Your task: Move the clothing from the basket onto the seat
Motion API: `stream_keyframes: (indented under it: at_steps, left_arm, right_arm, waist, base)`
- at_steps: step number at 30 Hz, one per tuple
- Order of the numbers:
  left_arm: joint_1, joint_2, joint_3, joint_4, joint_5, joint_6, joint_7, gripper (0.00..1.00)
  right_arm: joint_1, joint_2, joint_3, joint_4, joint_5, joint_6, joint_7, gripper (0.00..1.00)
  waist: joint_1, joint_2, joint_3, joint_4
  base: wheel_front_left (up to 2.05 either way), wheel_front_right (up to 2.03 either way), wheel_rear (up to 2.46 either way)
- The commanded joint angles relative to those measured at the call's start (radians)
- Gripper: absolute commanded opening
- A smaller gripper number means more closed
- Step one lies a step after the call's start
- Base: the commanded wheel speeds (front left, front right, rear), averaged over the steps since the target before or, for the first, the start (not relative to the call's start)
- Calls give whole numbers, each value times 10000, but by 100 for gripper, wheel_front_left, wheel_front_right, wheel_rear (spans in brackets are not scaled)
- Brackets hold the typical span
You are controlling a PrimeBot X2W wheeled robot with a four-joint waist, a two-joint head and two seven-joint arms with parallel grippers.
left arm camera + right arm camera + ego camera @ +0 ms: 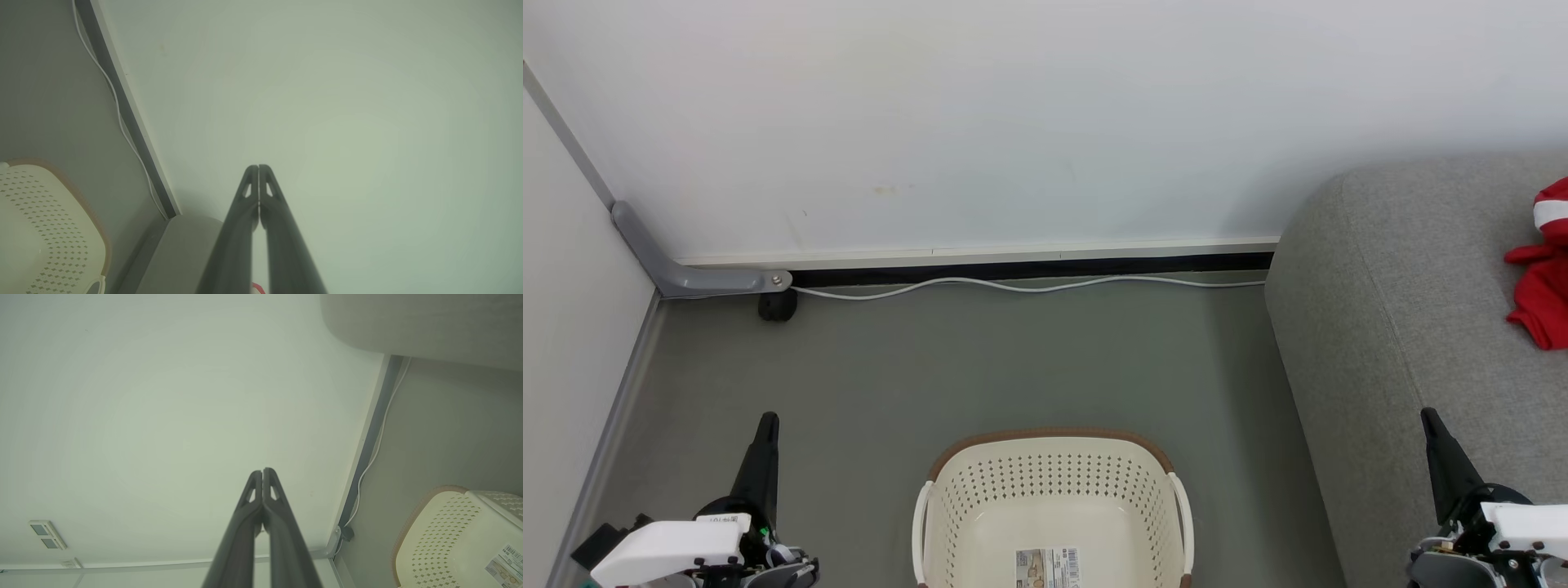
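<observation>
A cream basket (1054, 482) with a brown rim sits on the grey floor (1013, 359) at the bottom centre, and a paper label (1047, 567) shows on its bare bottom. To its right, the red clothing (1543, 294) with a white stripe lies on the grey sofa (1405, 327), cut off by the picture's right edge and well apart from the basket. The left gripper (766, 429) and right gripper (1431, 425) point up from the lower corners, each showing as one dark point, and a white cable (1029, 286) runs along the wall's base.
</observation>
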Motion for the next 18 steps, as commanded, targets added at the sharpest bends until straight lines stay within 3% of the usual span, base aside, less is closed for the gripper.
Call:
stream_keyframes:
  at_steps: [1, 18]
  left_arm:
    - [-581, 123, 332, -289, -36, -75, 63, 0]
    - [-581, 123, 331, -290, -36, -75, 63, 0]
  right_arm:
    - [-449, -104, 162, -309, 111, 16, 79, 0]
    - [-449, -102, 159, -309, 109, 16, 82, 0]
  waist:
    - [0, 0, 0, 0]
    - [0, 0, 0, 0]
  base:
    - [0, 0, 0]
    - [0, 0, 0]
